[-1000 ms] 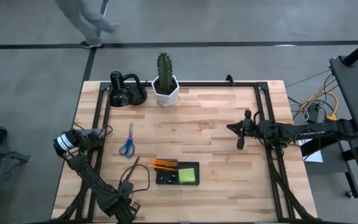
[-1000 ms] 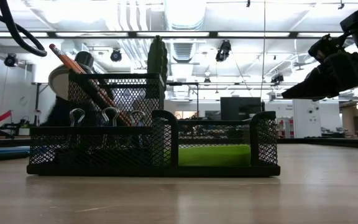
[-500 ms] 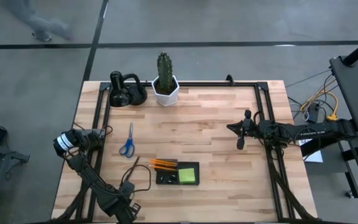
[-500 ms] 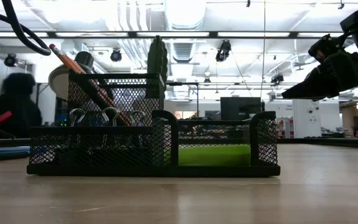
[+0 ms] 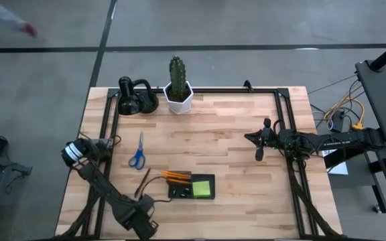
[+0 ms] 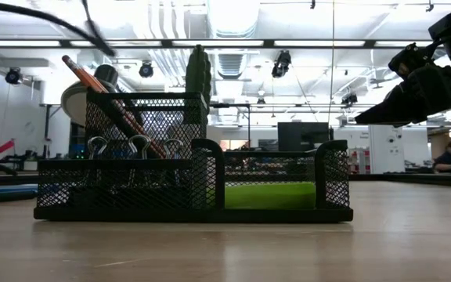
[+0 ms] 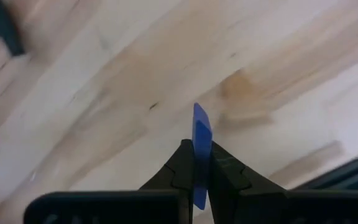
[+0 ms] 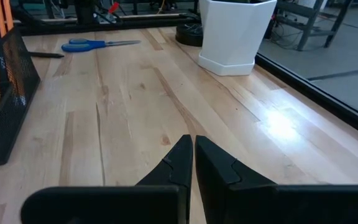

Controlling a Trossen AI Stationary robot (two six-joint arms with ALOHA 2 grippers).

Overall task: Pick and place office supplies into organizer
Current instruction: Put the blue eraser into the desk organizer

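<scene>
The black mesh organizer point(image 5: 191, 187) stands near the table's near edge. It holds orange pencils point(image 5: 175, 177), a lime-green sticky pad point(image 5: 202, 189) and clips point(image 6: 131, 146). Blue-handled scissors point(image 5: 137, 152) and a dark pen point(image 5: 141, 182) lie flat on the wood to its left. My left gripper point(image 5: 143, 221) is at the near edge, left of the organizer, shut on a thin blue piece point(image 7: 201, 134). My right gripper point(image 5: 259, 151) hovers shut over the table's right part, also seen in the right wrist view point(image 8: 192, 155). My left gripper pinches a thin blue flat piece between its two fingers, edge-on, and the free end point(image 7: 199, 115) sticks out past the fingertips point(image 7: 182, 163). The fingers point down at the wooden table. Whether the free end touches the wood, I cannot tell.
A white hexagonal cactus pot point(image 5: 178, 94) and a black rounded gadget point(image 5: 136, 98) stand at the far edge. Black frame rails point(image 5: 283, 120) run along the left, right and far sides. Bare wood lies between the organizer and my right gripper.
My left arm's wrist has shifted a little toward the near edge and the right, and its cable loop still curves beside the pen. A person beyond the far edge has walked off to the left. My right arm has kept still.
</scene>
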